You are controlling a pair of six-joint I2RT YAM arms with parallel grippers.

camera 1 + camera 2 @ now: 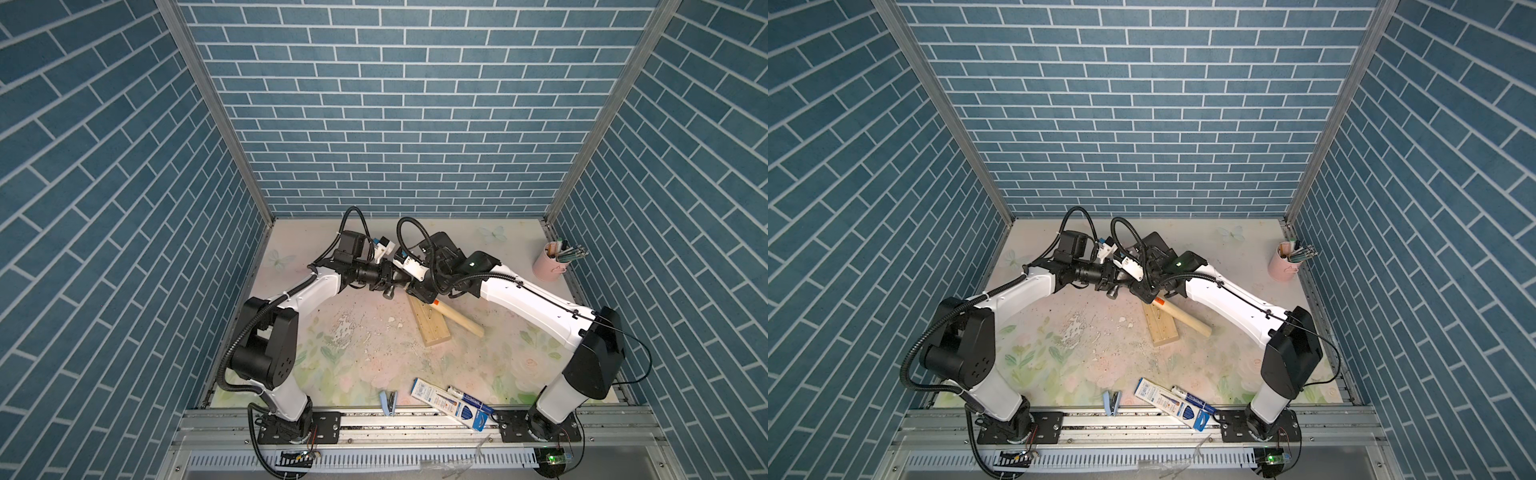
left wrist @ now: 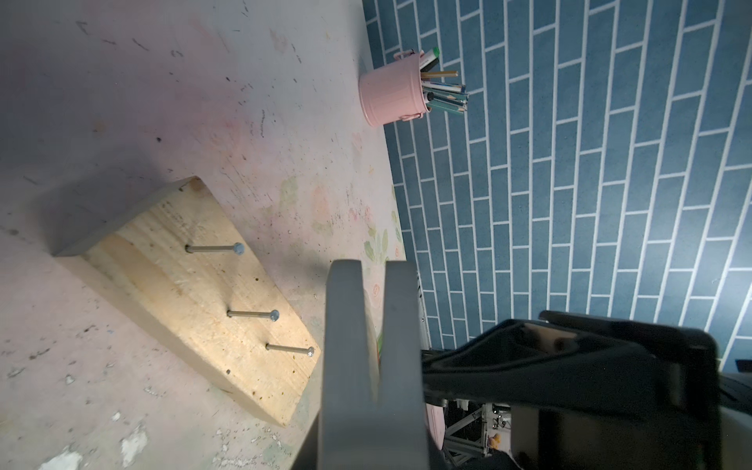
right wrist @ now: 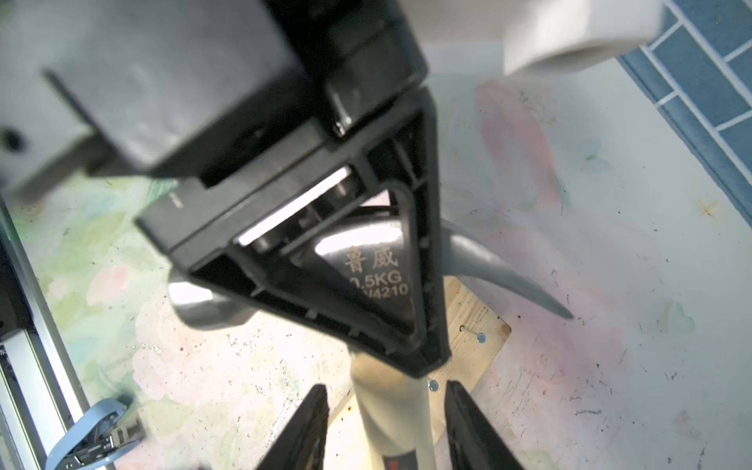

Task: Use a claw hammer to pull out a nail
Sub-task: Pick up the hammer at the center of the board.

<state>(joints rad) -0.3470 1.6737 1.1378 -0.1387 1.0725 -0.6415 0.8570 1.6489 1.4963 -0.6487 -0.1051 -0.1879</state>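
The claw hammer (image 1: 461, 318) slants over a wooden block (image 1: 432, 326) in both top views, its pale handle (image 1: 1183, 318) reaching toward the right arm. My left gripper (image 1: 392, 286) is shut on the steel head (image 3: 366, 260); its black finger (image 3: 325, 285) lies across the stamped side. The forked claw (image 2: 366, 325) hangs beside the block (image 2: 195, 293), apart from three upright nails (image 2: 252, 313). My right gripper (image 3: 386, 384) is open astride the handle (image 3: 390, 407), with a gap on each side.
A pink cup of pens (image 1: 550, 262) stands at the back right by the wall. A blue stapler (image 1: 388, 402) and a blue-and-white package (image 1: 453, 405) lie near the front rail. White flakes (image 1: 345, 328) dot the mat left of the block.
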